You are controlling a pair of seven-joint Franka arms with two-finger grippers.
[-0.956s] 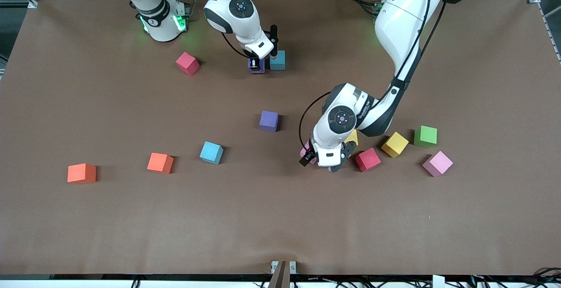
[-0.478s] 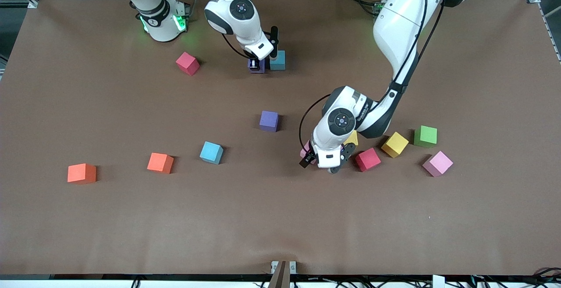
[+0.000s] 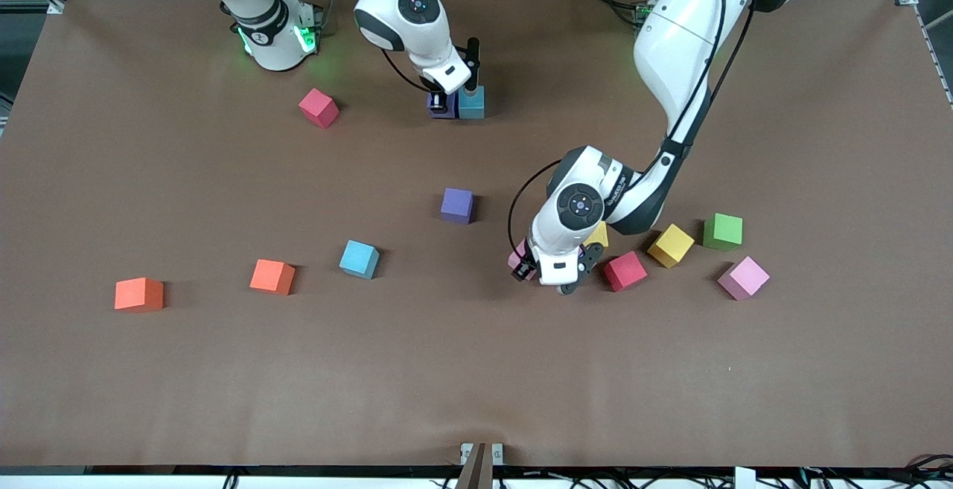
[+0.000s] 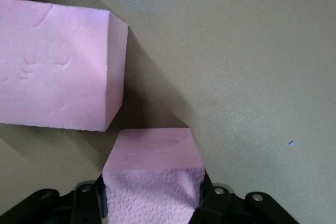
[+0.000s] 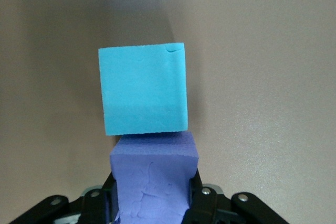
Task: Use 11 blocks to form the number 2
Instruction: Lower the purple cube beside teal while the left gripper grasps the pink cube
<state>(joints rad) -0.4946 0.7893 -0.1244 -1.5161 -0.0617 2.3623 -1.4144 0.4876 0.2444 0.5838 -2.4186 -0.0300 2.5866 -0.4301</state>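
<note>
We note the right hand (image 3: 444, 104) clamped on a purple block (image 5: 153, 171) set touching the blue block (image 3: 471, 102), the digit's start near the right arm's base. The left hand (image 3: 523, 264) grips a pink block (image 4: 152, 177), low over the worktop (image 3: 476, 370), well apart from that pair.

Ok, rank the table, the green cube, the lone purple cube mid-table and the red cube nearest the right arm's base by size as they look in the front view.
1. table, by far the largest.
2. green cube, lone purple cube and red cube look alike, so they are not ranked.
</note>
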